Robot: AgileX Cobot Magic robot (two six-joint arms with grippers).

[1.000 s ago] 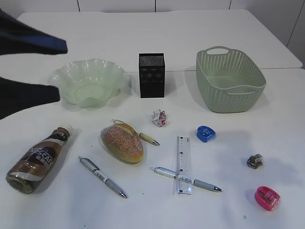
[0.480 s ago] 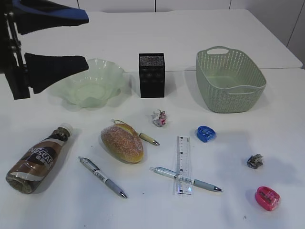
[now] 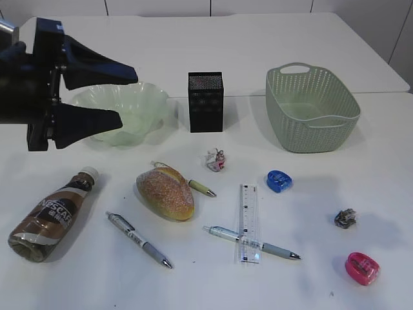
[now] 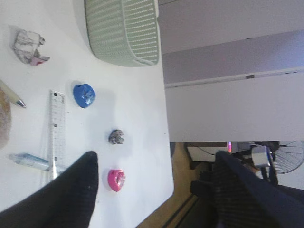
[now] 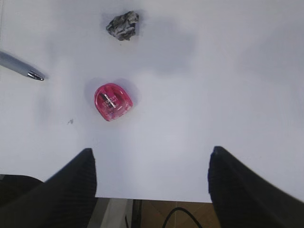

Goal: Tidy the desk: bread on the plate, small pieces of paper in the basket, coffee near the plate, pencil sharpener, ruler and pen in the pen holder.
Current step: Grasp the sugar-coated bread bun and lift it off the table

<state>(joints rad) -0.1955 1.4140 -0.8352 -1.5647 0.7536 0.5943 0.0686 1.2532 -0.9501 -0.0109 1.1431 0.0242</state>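
Note:
My left gripper (image 3: 128,95) hangs open and empty in front of the wavy green plate (image 3: 145,103), fingers pointing right. The bread (image 3: 165,192) lies mid-desk, the coffee bottle (image 3: 51,213) on its side at the left. The black pen holder (image 3: 205,101) and basket (image 3: 312,106) stand at the back. White paper ball (image 3: 215,159), grey paper ball (image 3: 345,218), blue sharpener (image 3: 279,181), pink sharpener (image 3: 361,268), ruler (image 3: 248,223) and three pens (image 3: 139,239) lie loose. My right gripper (image 5: 152,161) is open above the desk's front edge, near the pink sharpener (image 5: 112,101).
One pen (image 3: 251,242) lies across the ruler and another pen (image 3: 202,188) pokes out from behind the bread. The left wrist view looks sideways over the basket (image 4: 123,31) and the desk's right edge (image 4: 166,142) to the floor beyond.
My left gripper has swung right into fuller view, from the left edge to in front of the plate. Everything on the desk stays put.

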